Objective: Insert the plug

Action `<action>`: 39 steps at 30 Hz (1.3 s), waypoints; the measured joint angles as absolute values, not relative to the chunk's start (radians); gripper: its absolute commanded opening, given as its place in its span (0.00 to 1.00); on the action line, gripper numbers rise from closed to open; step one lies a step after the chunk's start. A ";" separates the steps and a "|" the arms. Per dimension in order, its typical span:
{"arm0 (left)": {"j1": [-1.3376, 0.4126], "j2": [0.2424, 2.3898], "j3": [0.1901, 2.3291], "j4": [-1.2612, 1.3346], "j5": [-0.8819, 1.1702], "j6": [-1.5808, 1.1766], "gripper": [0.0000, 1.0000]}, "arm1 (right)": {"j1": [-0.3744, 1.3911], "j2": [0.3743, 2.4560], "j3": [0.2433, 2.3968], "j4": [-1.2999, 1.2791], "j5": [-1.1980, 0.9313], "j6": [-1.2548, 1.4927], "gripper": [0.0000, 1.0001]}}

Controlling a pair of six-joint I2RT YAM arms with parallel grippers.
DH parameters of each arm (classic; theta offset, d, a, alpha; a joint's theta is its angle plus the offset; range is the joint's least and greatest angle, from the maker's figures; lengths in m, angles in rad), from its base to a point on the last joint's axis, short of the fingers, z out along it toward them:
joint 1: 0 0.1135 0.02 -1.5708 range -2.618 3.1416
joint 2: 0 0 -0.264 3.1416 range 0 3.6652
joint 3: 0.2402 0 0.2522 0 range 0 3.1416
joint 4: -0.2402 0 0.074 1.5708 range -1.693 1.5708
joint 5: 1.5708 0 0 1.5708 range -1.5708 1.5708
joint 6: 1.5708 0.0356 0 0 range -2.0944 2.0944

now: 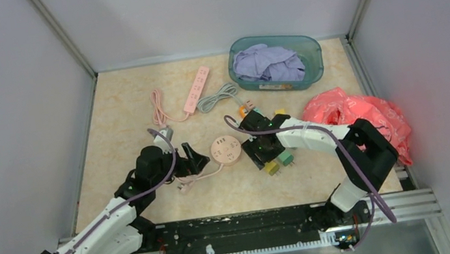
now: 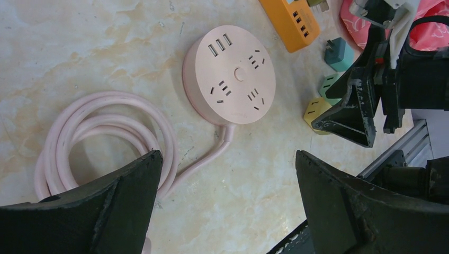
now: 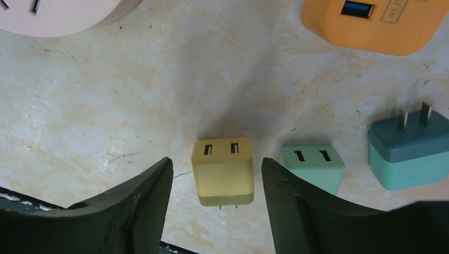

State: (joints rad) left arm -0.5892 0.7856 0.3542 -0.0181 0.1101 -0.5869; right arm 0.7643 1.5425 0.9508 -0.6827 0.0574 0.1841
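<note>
A round pink power strip [image 1: 226, 148] lies mid-table and shows in the left wrist view [image 2: 229, 74]. A yellow plug adapter [image 3: 222, 170] lies on the table between my right gripper's [image 3: 216, 160] open fingers, with a gap on each side and its prongs pointing toward the wrist. A light green adapter [image 3: 313, 166] and a teal adapter [image 3: 410, 151] lie to its right. My left gripper [image 2: 226, 156] is open and empty over the pink cord just left of the round strip. From above, the right gripper [image 1: 264, 151] is just right of the strip.
An orange charger [image 3: 376, 21] lies beyond the adapters. The strip's coiled pink cord [image 2: 106, 132] lies by my left finger. A long pink power strip [image 1: 197, 88], a grey cable [image 1: 217, 95], a teal basket [image 1: 314, 49] of purple cloth and a red bag [image 1: 359, 116] sit behind.
</note>
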 measured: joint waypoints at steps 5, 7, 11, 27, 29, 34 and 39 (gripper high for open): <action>-0.596 0.820 0.354 0.009 0.122 -0.591 1.00 | 0.773 1.565 0.953 -0.698 0.063 0.178 0.60; -0.601 0.835 0.354 0.018 0.123 -0.592 1.00 | 0.776 1.583 0.956 -0.703 0.070 0.176 0.59; -0.612 0.854 0.354 0.032 0.123 -0.598 1.00 | 0.783 1.621 0.962 -0.706 0.087 0.176 0.48; -0.700 0.864 0.354 0.059 0.096 -0.656 0.98 | 0.836 1.650 1.005 -0.699 0.116 0.233 0.35; -0.723 0.863 0.354 0.068 0.079 -0.667 0.98 | 0.840 1.628 1.004 -0.678 0.118 0.255 0.35; -0.775 0.856 0.354 0.084 0.035 -0.704 0.98 | 0.860 1.537 0.994 -0.606 0.142 0.312 0.35; -0.822 0.851 0.354 0.107 -0.007 -0.731 0.97 | 0.882 1.429 0.941 -0.515 0.171 0.385 0.34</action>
State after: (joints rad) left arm -0.8223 0.8509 0.3542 0.1070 -0.0067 -0.7315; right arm 0.8818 1.4292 0.9405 -0.5148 0.1711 0.3851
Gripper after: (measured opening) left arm 0.976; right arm 0.446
